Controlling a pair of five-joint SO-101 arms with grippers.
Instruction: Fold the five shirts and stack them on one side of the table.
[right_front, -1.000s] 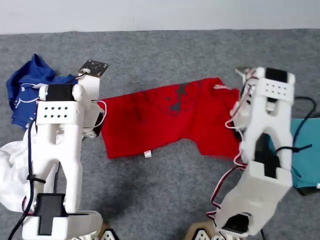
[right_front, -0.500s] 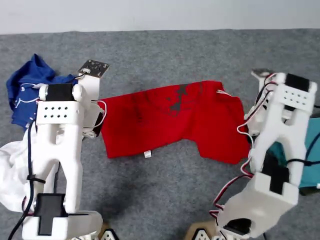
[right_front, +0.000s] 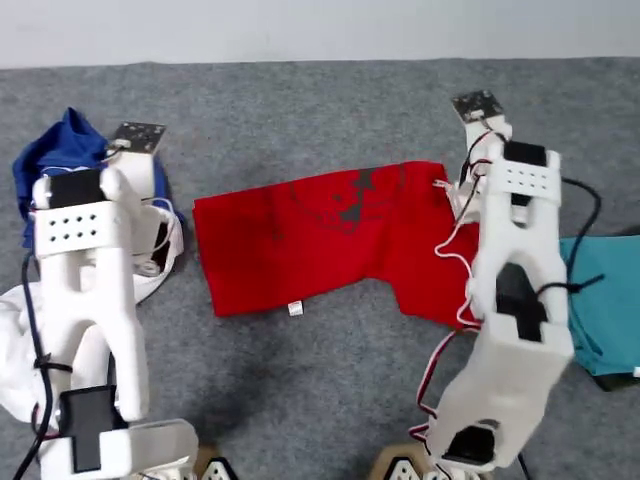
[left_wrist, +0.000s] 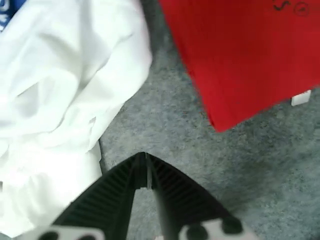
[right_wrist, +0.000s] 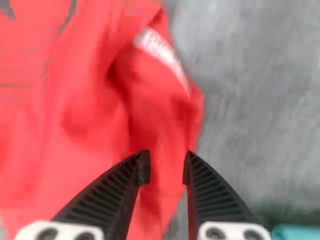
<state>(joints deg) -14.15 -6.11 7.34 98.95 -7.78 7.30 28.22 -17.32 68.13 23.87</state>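
Across the middle of the table (right_front: 330, 110) the red shirt (right_front: 320, 235) lay partly folded. A blue shirt (right_front: 60, 150) and a white shirt (right_front: 15, 340) sat crumpled at left, with a teal shirt (right_front: 605, 310) at right. Seemingly a stack was begun. The left pincer (left_wrist: 144, 160) hung clenched and empty; the right pincer (right_wrist: 165, 160) gaped over the red shirt's right edge.

Overhead camera faces down; both close wrist cameras share its red shirt (right_front: 320, 235).

Grey carpet (right_front: 330, 400) and a pale wall (right_front: 320, 30).
The carpet spreads left to right; the wall runs along its far edge.
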